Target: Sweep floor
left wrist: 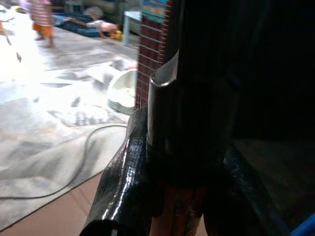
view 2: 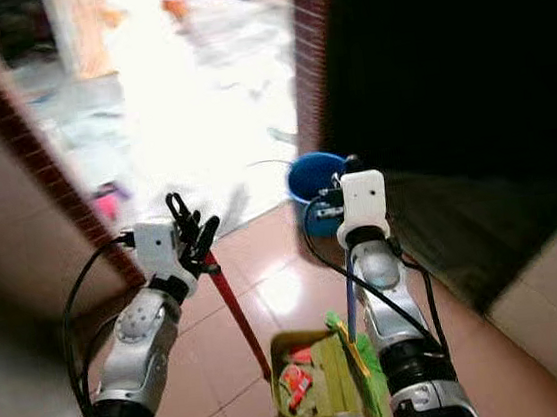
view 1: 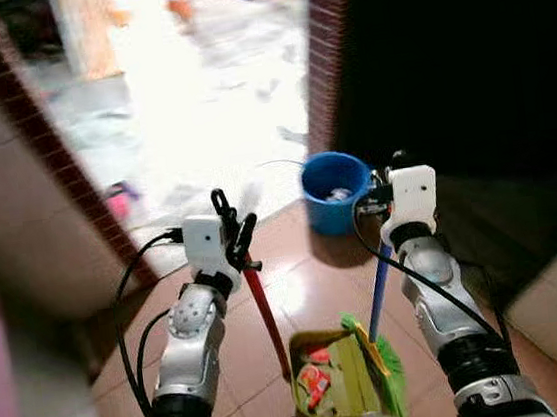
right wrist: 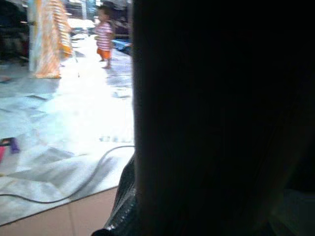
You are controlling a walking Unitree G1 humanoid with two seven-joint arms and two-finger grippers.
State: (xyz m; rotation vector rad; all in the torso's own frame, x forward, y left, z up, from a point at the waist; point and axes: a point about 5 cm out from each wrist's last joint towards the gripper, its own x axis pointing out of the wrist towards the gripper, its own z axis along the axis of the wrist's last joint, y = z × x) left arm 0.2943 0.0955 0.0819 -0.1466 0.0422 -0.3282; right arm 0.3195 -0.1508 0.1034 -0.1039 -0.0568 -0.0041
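Note:
My left gripper (view 1: 233,231) is shut on the top of a red handle (view 1: 266,316). The handle slants down to a yellow-green dustpan (view 1: 328,376) on the tiled floor, with red and white litter inside. In the left wrist view the black fingers (left wrist: 123,177) clamp that dark handle (left wrist: 184,123). My right gripper (view 1: 384,182) is shut on a blue broom handle (view 1: 379,293). The green broom head (view 1: 384,355) rests against the dustpan's right side. The right wrist view is mostly dark, with the handle (right wrist: 211,123) close in front.
A blue bucket (view 1: 336,190) stands just ahead at the brick doorway (view 1: 319,53). Beyond it lies a bright wet floor with a cable (left wrist: 74,164). A person (right wrist: 103,35) stands far off. A tiled wall (view 1: 15,188) is on the left and a dark opening on the right.

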